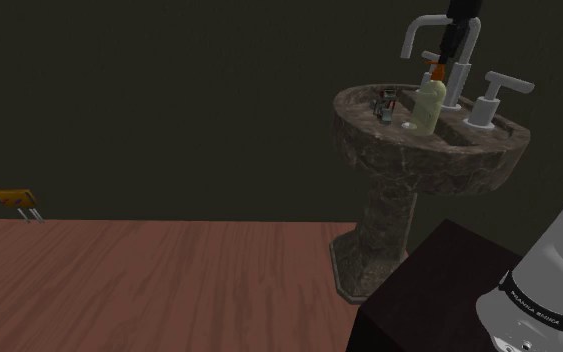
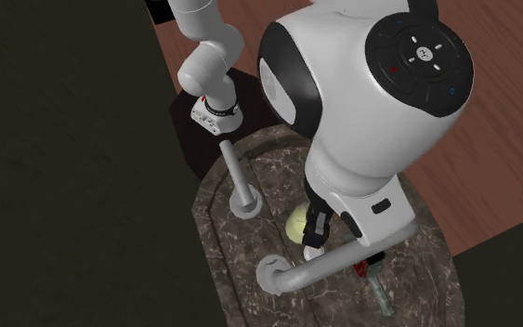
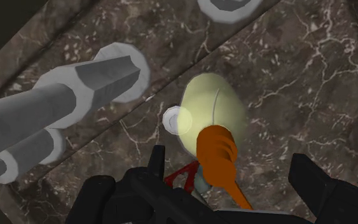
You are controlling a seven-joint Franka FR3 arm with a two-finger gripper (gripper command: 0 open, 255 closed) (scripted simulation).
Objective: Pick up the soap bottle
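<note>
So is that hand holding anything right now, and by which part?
Nothing yet. The gripper is open, its fingers standing either side of the orange pump of the soap bottle without touching it.

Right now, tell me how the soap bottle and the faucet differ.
The soap bottle is pale yellow-green with an orange pump; the faucet is plain grey. The soap bottle is a rounded, upright body; the faucet is a taller, bent pipe. Both stand on the dark marbled sink.
</note>
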